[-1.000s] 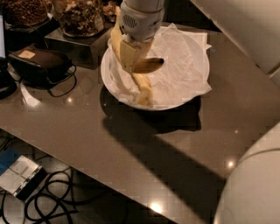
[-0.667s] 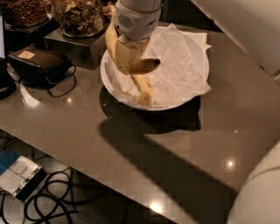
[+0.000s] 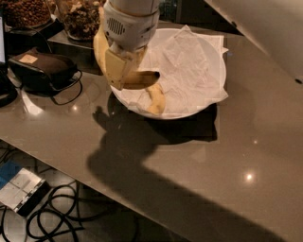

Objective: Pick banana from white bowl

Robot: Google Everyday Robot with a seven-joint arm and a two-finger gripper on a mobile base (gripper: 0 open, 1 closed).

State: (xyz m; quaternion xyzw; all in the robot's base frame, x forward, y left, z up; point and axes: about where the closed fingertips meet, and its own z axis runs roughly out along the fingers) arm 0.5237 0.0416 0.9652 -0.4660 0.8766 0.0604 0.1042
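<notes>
Just above the white bowl's (image 3: pixel 220 61) rim, the gripper (image 3: pixel 124 78) clasps the banana (image 3: pixel 141 80).

Banana (image 3: pixel 143 79) in gripper (image 3: pixel 124 80) jaws, over white bowl (image 3: pixel 184 115)

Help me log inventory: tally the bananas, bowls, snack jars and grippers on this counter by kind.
Bananas: 2, the banana held by the gripper at the white bowl's rim, the slimmer banana inside it.
White bowls: 1.
Glass jars: 2.
Grippers: 1.
Total: 6.
</notes>
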